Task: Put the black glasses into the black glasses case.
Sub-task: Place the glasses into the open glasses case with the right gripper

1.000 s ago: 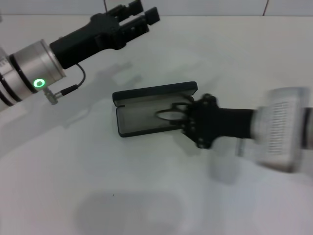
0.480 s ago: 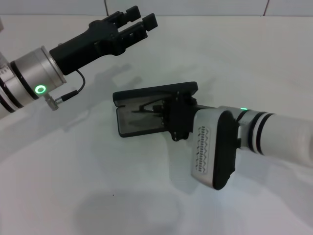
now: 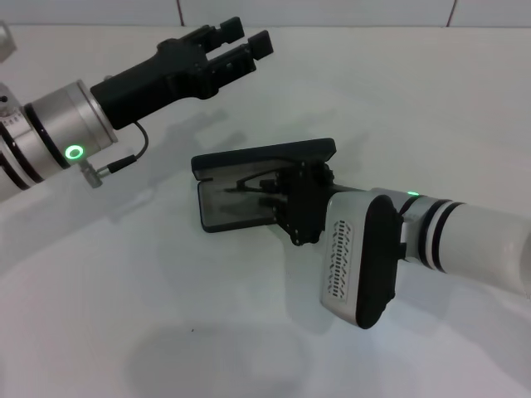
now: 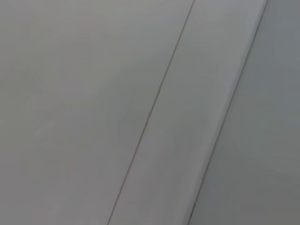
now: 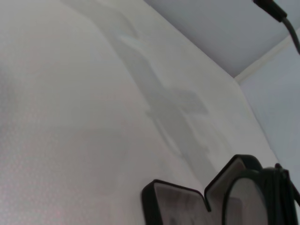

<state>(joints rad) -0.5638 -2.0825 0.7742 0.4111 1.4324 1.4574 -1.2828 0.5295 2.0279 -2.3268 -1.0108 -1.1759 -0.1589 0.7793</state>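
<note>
Placing, not yet released.
My right hand [image 3: 278, 192] is gripping thin black-framed glasses [image 3: 255, 184] inside the open oblong black hard-shell case [image 3: 224, 162]; lid closing remains.

A bare test bench of a robot lab is suggested by the plain white table [image 3: 166, 332], the pale tiled wall [image 3: 332, 10] with thin dark joints behind it, and the two robot arms by which the otherwise unfurnished surface is reached over.
</note>
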